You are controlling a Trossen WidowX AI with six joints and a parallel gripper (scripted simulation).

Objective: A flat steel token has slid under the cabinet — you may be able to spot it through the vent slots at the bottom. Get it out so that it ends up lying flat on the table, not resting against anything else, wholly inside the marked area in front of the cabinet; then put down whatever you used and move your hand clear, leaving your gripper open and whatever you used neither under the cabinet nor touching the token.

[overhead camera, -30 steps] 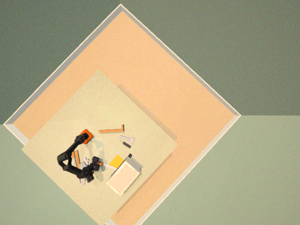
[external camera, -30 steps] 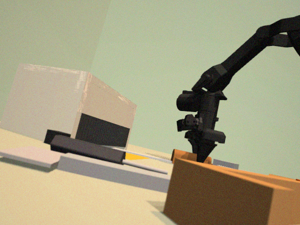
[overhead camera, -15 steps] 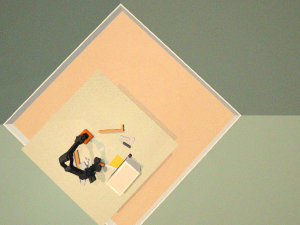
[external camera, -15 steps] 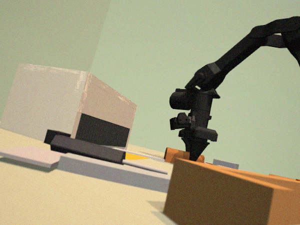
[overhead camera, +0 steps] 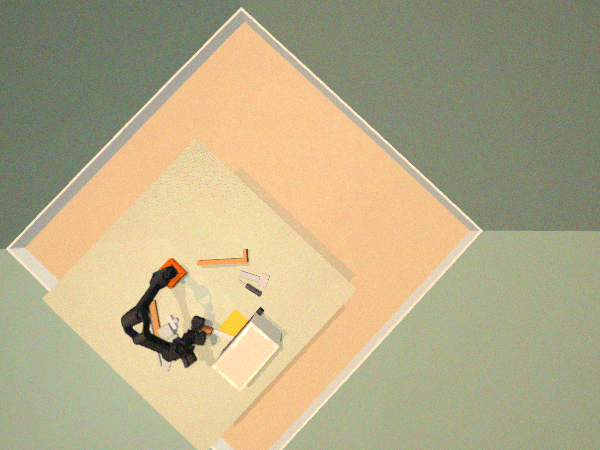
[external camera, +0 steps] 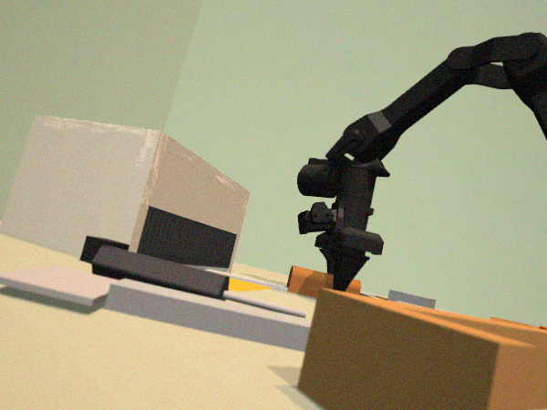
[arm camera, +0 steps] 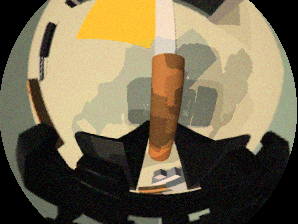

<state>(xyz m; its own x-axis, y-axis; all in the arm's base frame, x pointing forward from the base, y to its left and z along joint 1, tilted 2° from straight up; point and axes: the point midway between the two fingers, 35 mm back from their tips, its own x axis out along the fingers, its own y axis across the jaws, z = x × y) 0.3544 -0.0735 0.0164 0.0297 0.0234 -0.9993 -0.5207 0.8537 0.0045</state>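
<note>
My gripper (overhead camera: 201, 330) (external camera: 344, 281) (arm camera: 161, 124) is shut on the brown-orange handle (overhead camera: 207, 329) (external camera: 310, 280) (arm camera: 164, 103) of a long rake-like tool, low over the table. The tool's pale flat blade (overhead camera: 223, 334) (external camera: 251, 279) (arm camera: 164, 26) points at the foot of the cabinet (overhead camera: 247, 355) (external camera: 91, 182). It runs along the edge of the yellow marked area (overhead camera: 233, 322) (external camera: 243, 285) (arm camera: 120, 23). The cabinet's dark vent slots (external camera: 187, 239) face me. The steel token is not visible in any view.
An orange L-shaped tool (overhead camera: 222, 260) (external camera: 410, 351), a pale T-shaped tool (overhead camera: 255, 277) (external camera: 205, 314) and a dark bar (overhead camera: 253, 289) (external camera: 159, 271) lie behind the marked area. An orange stick (overhead camera: 154, 317) lies under the arm. A small dark block (overhead camera: 259, 311) (external camera: 98, 246) sits at the cabinet's corner.
</note>
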